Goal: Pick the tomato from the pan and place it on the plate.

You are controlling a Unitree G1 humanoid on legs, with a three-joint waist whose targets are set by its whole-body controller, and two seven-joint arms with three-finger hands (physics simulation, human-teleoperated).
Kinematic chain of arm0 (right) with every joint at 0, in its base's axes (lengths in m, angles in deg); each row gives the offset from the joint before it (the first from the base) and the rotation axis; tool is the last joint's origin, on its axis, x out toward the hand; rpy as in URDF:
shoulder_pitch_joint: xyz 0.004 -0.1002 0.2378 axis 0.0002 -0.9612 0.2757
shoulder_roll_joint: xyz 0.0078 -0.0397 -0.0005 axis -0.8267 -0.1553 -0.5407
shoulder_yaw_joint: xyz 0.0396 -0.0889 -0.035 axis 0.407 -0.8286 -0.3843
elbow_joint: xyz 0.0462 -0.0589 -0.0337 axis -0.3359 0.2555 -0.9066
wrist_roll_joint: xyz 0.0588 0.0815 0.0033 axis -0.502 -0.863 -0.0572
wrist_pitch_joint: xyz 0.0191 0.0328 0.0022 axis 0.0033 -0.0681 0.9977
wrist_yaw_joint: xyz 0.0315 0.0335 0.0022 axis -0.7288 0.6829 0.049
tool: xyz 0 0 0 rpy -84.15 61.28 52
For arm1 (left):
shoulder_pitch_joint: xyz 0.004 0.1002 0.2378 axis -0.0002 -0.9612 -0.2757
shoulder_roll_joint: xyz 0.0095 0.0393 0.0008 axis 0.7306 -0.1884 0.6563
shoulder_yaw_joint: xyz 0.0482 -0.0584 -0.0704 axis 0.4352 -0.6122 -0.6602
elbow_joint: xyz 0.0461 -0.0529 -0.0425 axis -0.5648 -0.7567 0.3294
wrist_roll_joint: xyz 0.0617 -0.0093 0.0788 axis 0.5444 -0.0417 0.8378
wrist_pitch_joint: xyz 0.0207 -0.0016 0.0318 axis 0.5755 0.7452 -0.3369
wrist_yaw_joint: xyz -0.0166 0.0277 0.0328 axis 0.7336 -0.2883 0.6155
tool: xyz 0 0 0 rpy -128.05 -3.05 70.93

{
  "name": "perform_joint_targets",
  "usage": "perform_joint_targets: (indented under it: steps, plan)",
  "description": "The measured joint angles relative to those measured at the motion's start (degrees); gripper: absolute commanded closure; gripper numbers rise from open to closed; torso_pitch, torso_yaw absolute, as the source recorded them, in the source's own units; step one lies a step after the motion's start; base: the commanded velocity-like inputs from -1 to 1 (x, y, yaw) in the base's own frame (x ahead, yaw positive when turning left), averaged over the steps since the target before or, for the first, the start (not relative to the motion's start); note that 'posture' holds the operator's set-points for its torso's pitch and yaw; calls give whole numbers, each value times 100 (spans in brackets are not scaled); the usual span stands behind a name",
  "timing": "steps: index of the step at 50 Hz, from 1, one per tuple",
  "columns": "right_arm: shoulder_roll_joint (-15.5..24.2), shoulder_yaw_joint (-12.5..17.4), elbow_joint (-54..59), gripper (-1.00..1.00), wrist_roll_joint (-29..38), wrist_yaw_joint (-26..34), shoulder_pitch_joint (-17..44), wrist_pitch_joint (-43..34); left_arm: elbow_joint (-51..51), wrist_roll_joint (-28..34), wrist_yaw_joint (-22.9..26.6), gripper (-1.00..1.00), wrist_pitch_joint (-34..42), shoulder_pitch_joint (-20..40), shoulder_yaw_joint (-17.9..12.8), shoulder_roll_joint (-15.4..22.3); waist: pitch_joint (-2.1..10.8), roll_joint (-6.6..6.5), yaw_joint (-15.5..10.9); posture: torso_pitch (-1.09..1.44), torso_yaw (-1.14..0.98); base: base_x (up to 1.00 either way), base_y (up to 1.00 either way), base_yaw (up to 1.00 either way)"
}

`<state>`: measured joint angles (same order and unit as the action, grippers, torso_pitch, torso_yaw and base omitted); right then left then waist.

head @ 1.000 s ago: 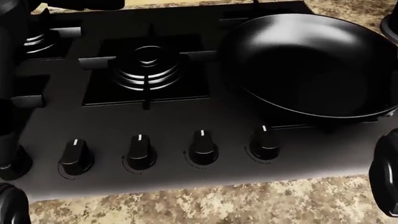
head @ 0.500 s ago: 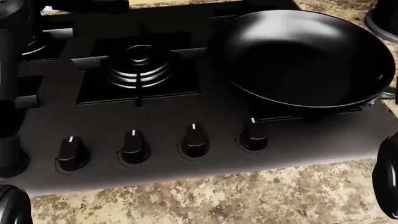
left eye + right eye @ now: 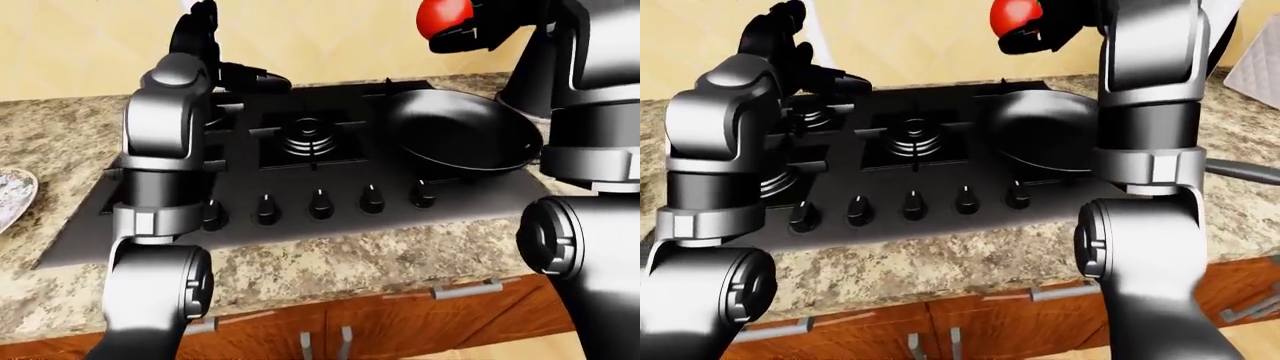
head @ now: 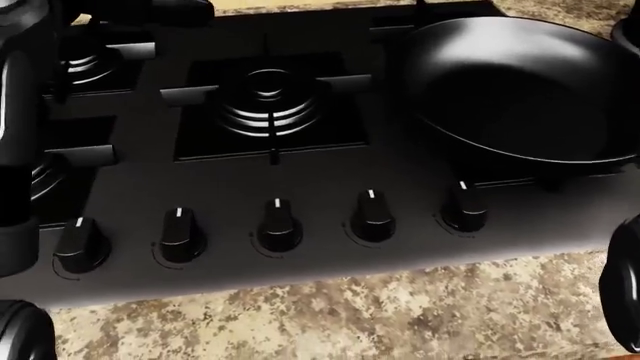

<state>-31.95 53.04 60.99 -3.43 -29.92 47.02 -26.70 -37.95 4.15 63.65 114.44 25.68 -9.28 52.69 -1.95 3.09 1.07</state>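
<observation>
One red tomato (image 3: 441, 16) (round, glossy) in rt-hand fingers (image 3: 470, 39).

A speckled granite counter (image 3: 330, 259) is carrying a black stove (image 3: 300, 217) set into its middle. A black pan (image 3: 462, 139) is sitting on the stove toward the counter's right end, and a plate (image 3: 12, 196) is resting at the left edge.

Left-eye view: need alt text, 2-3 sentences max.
The robot's right hand holds a red tomato raised above an empty black pan on a black stove. The left hand hangs open at top left, and a plate edge shows at far left on the granite counter.
</observation>
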Motion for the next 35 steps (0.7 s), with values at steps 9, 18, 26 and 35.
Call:
perform_joint_targets:
  steps: [9, 18, 26, 35]
  plan:
    - [18, 23, -92, 100, 31, 3, -34, -56, 79, 7, 0, -100, 12, 50, -23, 17, -32, -425, -40, 0, 0, 0, 41, 0]
    - [-89, -97, -95, 100, -57, 92, -82, -76, -26, 77, -37, -100, 91, -16, -119, 99, -28, -540, -75, 0, 0, 0, 43, 0]
    - [-29, -32, -169, 100, -34, 62, 63, -35, 68, 56, -11, -100, 58, 47, -73, 72, -26, -149, -39, 0, 0, 0, 43, 0]
    - [27, 9, -53, 100, 22, 45, -39, -150, 36, 9, 39, -100, 119, 12, 5, -3, 48, -121, -69, 0, 0, 0, 42, 0]
